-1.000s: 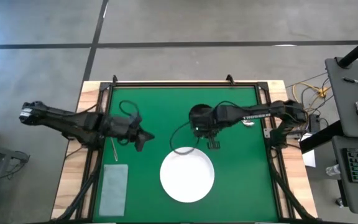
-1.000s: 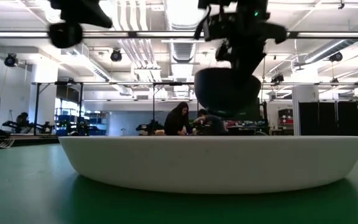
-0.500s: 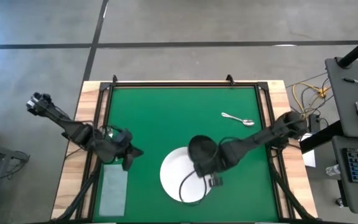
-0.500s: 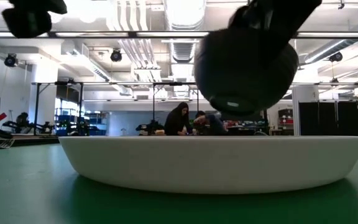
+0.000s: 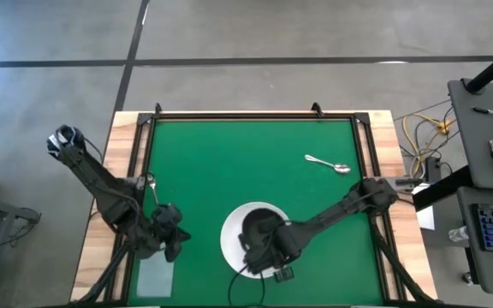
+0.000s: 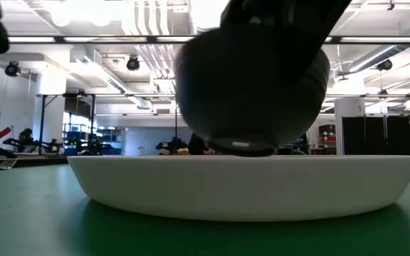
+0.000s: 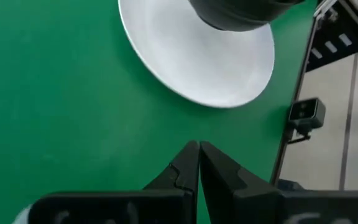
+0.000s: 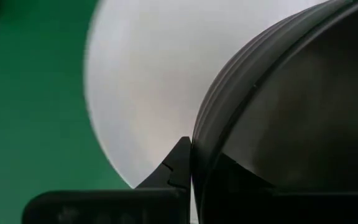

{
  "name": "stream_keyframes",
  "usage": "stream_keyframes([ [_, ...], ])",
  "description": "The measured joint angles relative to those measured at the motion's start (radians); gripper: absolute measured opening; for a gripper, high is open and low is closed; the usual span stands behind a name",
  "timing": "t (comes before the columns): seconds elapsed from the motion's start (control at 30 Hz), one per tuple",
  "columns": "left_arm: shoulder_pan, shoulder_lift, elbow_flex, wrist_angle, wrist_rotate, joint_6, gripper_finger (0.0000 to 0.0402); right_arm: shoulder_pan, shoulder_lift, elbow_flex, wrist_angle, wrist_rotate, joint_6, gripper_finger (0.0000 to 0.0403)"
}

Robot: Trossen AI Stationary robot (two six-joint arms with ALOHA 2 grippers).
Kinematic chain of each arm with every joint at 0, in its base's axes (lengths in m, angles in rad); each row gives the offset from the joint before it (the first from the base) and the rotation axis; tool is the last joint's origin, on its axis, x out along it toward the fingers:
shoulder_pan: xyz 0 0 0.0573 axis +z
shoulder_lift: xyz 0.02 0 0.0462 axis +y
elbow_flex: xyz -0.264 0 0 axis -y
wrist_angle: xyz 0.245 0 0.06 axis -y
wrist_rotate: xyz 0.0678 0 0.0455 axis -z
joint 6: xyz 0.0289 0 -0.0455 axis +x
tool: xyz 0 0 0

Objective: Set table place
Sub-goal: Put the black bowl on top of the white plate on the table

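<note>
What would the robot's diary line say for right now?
right claw: shut on bowl, just above plate | left claw: shut, empty, over napkin | spoon: on table, unplaced

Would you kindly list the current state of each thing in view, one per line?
Round white plate: flat on the green table.
Dark round bowl: gripped at its rim, just above the plate.
Right gripper: shut on the bowl.
Left gripper: shut, empty, over the pale grey napkin.
Silver spoon: lying untouched.
Silver fork: lying, partly hidden.
</note>
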Motion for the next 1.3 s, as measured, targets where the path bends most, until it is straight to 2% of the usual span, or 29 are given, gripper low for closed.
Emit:
stream_keyframes([
  [0.17,-0.051,0.041,-0.002,-0.001,-0.006,-0.058,0.0,0.023,0.065,0.088,-0.003,-0.016,0.042,0.0009],
  [0.33,-0.072,0.076,-0.003,0.0,-0.007,-0.106,0.0,0.029,0.121,0.113,-0.033,-0.015,0.068,0.0009],
  [0.63,-0.074,0.096,0.003,0.001,-0.014,-0.105,0.0,0.026,0.127,0.113,-0.025,0.032,0.098,0.0009],
  [0.97,-0.074,0.082,-0.007,0.0,-0.039,-0.106,0.0,0.026,0.127,0.125,-0.016,0.03,0.102,0.0011],
  [1.3,-0.074,0.082,-0.008,0.001,-0.054,-0.107,0.0,0.026,0.126,0.125,-0.014,0.01,0.15,0.0075],
])
